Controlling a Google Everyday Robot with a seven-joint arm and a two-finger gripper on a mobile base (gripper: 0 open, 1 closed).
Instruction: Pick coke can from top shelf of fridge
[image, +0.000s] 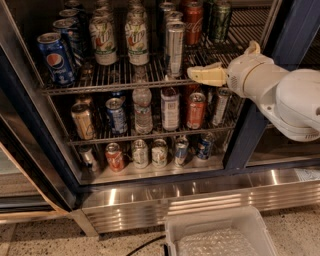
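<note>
Red coke can (194, 22) upright near the rear right corner of the top shelf (115, 80) of the fridge (300, 30), beside a green can (220, 20). Cream pincer (205, 75) at that shelf's front edge, right end, apart from the can; open.

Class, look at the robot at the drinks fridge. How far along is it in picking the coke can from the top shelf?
Done: the fridge stands open, and the end effector is at the front edge of the top shelf.
In hand: the approach. The end effector is in front of and below the coke can, not touching it.
Left: reach the can at the back, grip it and lift it out.
</note>
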